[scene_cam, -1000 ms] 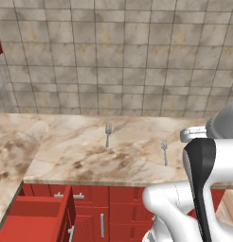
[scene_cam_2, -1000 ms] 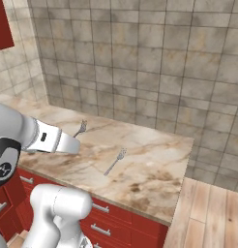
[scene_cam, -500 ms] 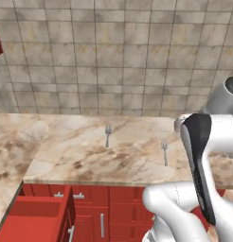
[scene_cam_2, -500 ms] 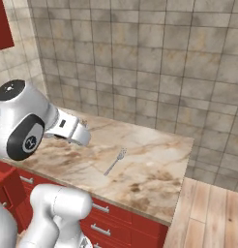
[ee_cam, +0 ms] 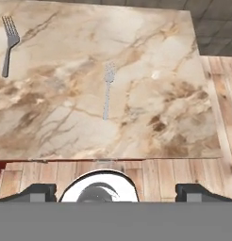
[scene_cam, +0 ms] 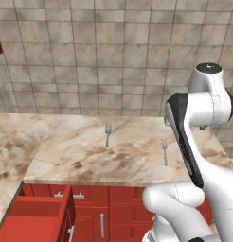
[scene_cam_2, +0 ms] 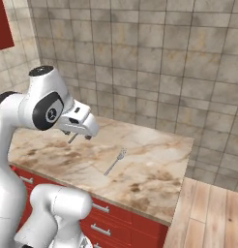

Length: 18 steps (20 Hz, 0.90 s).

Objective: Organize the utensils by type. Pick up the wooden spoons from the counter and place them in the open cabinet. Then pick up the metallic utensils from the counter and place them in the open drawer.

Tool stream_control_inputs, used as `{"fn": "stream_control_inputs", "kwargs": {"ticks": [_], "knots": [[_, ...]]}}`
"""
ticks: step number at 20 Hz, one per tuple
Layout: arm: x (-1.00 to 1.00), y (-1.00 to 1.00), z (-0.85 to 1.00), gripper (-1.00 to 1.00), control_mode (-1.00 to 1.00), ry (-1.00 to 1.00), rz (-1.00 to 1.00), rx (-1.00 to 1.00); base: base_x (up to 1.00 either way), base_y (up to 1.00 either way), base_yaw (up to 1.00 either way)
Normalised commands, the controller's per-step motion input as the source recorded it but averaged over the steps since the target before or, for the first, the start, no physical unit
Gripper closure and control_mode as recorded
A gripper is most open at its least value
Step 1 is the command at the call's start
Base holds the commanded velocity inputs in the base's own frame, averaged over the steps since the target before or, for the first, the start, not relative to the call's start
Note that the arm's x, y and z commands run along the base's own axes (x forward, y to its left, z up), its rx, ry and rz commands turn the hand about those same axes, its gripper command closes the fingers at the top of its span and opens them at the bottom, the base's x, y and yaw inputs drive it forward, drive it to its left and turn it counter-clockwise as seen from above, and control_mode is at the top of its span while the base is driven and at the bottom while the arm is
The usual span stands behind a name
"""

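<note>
Hand view: two forks (ee_cam: 107, 91) lie well apart, mid-counter (ee_cam: 151, 117).

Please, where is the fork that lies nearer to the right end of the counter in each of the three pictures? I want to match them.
Left base view: the fork lies right of centre, towards the front edge of the counter.
Right base view: the fork lies at the centre, tines up and to the right.
Hand view: the fork lies at the centre, tines up.
Shared landmark: the second fork, to its left in every view.
</note>
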Motion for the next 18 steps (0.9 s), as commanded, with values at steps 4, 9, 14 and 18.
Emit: {"fn": "stream_control_inputs", "kwargs": {"ticks": [4, 9, 14, 18], "knots": [[0.38, 0.0, -0.56, -1.0, -1.0, 0.14, -0.09, -0.12, 0.0, 0.0, 0.0], [0.34, 0.0, -0.61, -1.0, -1.0, 0.12, -0.1, -0.08, 0.0, 0.0, 0.0], [0.35, -0.03, -0.6, -1.0, -1.0, 0.07, -0.08, 0.0, 0.0, 0.0, 0.0], [0.41, -0.05, -0.57, -1.0, -1.0, 0.05, -0.05, 0.07, 0.0, 0.0, 0.0]]}}
